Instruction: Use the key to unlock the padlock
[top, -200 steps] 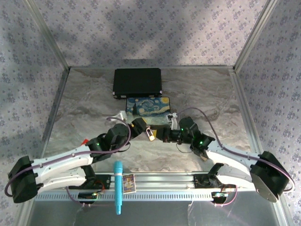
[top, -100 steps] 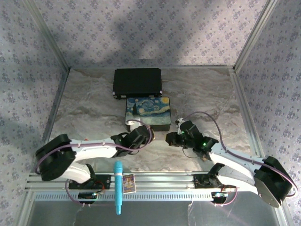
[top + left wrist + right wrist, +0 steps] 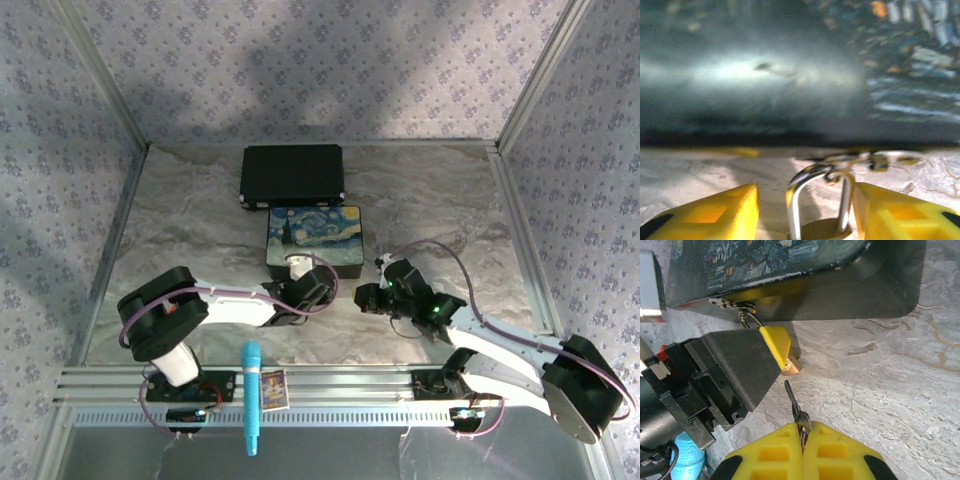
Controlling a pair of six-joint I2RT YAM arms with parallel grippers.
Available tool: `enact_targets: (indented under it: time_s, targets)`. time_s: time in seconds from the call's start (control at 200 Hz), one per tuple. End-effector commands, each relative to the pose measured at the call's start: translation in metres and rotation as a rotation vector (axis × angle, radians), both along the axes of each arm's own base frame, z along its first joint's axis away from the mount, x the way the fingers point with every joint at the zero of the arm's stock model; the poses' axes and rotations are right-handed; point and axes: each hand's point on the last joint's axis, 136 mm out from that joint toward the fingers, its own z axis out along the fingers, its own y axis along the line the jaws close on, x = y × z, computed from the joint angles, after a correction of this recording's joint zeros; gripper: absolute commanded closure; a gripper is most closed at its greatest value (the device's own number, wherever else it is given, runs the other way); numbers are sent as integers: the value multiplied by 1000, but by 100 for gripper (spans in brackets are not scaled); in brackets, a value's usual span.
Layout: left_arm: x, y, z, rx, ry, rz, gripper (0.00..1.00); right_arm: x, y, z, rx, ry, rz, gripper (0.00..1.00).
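Closest in, the right gripper [image 3: 801,432] has its yellow fingers squeezed together on the head of the key [image 3: 791,399]. The blade sticks out ahead, and its tip stops just short of the brass bottom of the padlock [image 3: 790,368], not touching as far as I can see. The padlock's shackle is hooked through the latch [image 3: 722,303] on the front wall of the painted box [image 3: 765,260], with the body down by the marbled table [image 3: 880,390]. The left gripper [image 3: 806,192] has a yellow finger on either side of the padlock. The shackle sits near one finger with a gap to the other, so I honestly can't tell if it's pinching. A black case [image 3: 292,175] sits just behind the box.
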Motion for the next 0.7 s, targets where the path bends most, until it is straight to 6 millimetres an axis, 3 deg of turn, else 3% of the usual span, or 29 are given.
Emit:
enact_targets:
  time_s: [0.0, 0.33, 0.5, 0.695]
  targets:
    - [-2, 2, -2, 41, 2, 11, 53, 1, -5, -8, -15, 2, -19, 100]
    - [-10, 5, -6, 41, 14, 21, 66, -1, 6, -20, -1, 39, 7, 100]
    - [-15, 4, -17, 52, 39, 23, 67, -3, 12, -23, 27, 52, 29, 100]
    - [-15, 4, -21, 73, 40, 26, 59, -5, 7, -32, 14, 71, 17, 100]
